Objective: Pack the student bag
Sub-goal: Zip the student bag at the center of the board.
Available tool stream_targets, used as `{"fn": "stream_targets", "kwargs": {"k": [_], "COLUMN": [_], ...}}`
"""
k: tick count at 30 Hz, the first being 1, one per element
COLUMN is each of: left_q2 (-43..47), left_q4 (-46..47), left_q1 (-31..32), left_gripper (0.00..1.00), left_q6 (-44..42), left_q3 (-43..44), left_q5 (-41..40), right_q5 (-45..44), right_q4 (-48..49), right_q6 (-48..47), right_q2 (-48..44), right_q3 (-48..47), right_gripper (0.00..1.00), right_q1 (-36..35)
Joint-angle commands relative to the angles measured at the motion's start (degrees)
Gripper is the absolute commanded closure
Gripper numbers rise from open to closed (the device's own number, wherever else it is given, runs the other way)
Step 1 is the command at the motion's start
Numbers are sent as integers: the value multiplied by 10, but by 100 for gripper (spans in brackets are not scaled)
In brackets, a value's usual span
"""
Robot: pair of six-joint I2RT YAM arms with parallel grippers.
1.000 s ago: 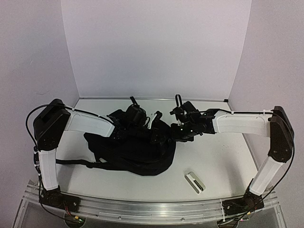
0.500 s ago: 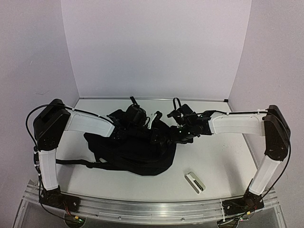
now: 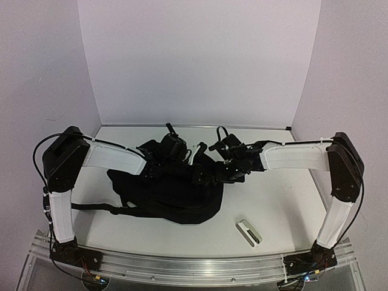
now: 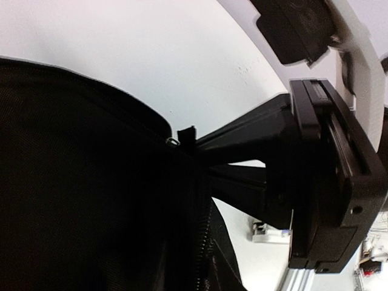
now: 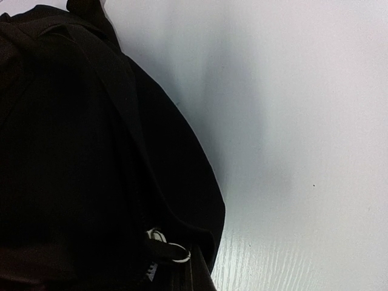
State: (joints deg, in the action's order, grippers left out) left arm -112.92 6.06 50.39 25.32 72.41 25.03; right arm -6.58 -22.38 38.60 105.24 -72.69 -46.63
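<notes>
The student bag (image 3: 173, 194) is a big black soft backpack lying mid-table, with a strap trailing to the left. My left gripper (image 3: 173, 148) is over its back rim. In the left wrist view, its two dark fingers (image 4: 242, 142) are at the bag's edge (image 4: 91, 182), next to a small zipper tab (image 4: 182, 134), and the gripper (image 4: 197, 154) is slightly open. My right gripper (image 3: 212, 173) is low against the bag's right side. The right wrist view shows black fabric (image 5: 91, 151), a metal ring on a strap (image 5: 173, 248) and the white table top. Its own fingers are hidden.
A small white-and-grey oblong object (image 3: 248, 232) lies on the table near the front right; it also shows in the left wrist view (image 4: 270, 233). White walls close in the back and sides, and the metal rail (image 3: 194, 267) runs along the near edge.
My right arm has reached leftward, bringing its gripper closer onto the bag's right side. The left arm and the bag have hardly moved.
</notes>
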Motion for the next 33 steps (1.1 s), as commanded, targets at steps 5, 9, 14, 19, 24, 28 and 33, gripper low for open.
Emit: {"fn": "stream_targets", "kwargs": {"k": [5,9,14,19,24,28,33], "left_q2": [31,11,-53,-82,-117,-140,-165], "left_q4": [10,10,3,-18,-42,-49,-43], "left_q1": [-21,-35,-35,-37,-36,-36,-37], "left_gripper": [49,37,33,31,30,30,38], "left_q6": [15,35,52,49,59,64,68], "left_q3": [37,69,135,176,210,221,227], "left_q5": [19,45,83,61,79,81,55], "right_q5": [80,110,126,143,147,155,166], "right_q4": [-1,2,13,24,33,45,52], "right_q6": [24,41,53,59,68,78,90], "right_q2": [-94,-126,-139,-141,-148,-152,-153], "right_q3": [44,79,104,113,124,129,133], "right_gripper": [100,100,100,100,100,100,100], "right_q1": [1,-5,-13,-15,-21,-28,-45]}}
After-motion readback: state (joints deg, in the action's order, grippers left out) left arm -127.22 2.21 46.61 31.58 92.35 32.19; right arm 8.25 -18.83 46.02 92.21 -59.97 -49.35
